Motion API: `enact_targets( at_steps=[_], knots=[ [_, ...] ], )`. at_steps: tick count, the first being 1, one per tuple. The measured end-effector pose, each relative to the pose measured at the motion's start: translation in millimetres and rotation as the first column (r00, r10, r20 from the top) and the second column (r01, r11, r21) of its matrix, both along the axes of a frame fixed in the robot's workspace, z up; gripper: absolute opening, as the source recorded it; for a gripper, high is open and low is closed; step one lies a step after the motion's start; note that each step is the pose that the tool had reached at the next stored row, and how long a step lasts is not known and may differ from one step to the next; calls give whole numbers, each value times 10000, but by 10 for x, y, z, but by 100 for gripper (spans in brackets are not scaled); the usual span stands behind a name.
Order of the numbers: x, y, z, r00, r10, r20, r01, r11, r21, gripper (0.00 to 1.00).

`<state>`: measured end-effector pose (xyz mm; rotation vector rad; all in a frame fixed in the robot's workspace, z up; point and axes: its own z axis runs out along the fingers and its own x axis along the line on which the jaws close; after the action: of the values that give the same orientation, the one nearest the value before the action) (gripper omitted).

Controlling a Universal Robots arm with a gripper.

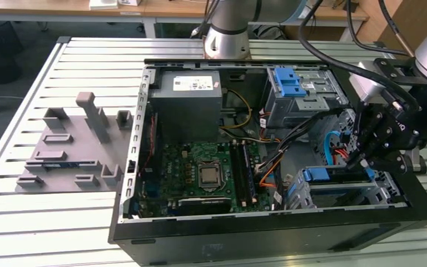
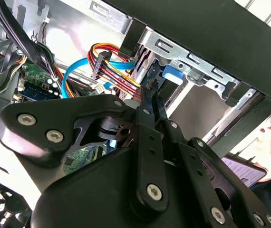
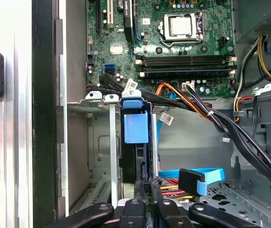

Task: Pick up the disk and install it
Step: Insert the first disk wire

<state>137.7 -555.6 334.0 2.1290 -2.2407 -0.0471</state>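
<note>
- Black gripper (image 1: 363, 161) fingers pinched together on the blue-bracketed black disk (image 3: 136, 142), which stands on edge in the drive cage.
- Open black computer case (image 1: 273, 233) lies on the white slatted worktop (image 1: 87, 61), near its exterior-view-right edge.
- Grey fixture tray (image 1: 73, 150) beside the case.

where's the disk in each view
Exterior view: the disk stands in the drive cage at the case's front corner, on the exterior view's right, under the tool.
First wrist view: blue-bracketed disk upright in the cage.
Second wrist view: blue bracket past the tool.
Shared landmark: the blue bracket.
</note>
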Motion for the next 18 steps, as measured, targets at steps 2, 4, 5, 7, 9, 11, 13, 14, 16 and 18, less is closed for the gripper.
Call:
enact_targets(
  at_steps=[2,4,5,7,9,11,13,14,16,18],
  knots=[
    [1,-1,-3,10000,-1,-1,1,10000,2,16],
    [2,-2,-8,10000,0,-1,0,10000,0,16],
    [2,-2,-12,10000,0,-2,0,10000,0,16],
    [2,-3,-17,10000,0,-1,0,10000,-3,16],
    [2,-3,-25,10000,0,-3,0,10000,-1,16],
    [3,-3,-32,10000,0,-8,0,10000,-2,16],
    [5,-4,-40,10000,-1,-10,1,10000,1,16],
    [5,-4,-39,10000,-2,-10,2,10000,0,16],
    [6,-4,-40,10000,-2,-10,2,10000,-1,16],
    [6,-4,-40,10000,-1,-10,1,10000,-1,16]
  ],
)
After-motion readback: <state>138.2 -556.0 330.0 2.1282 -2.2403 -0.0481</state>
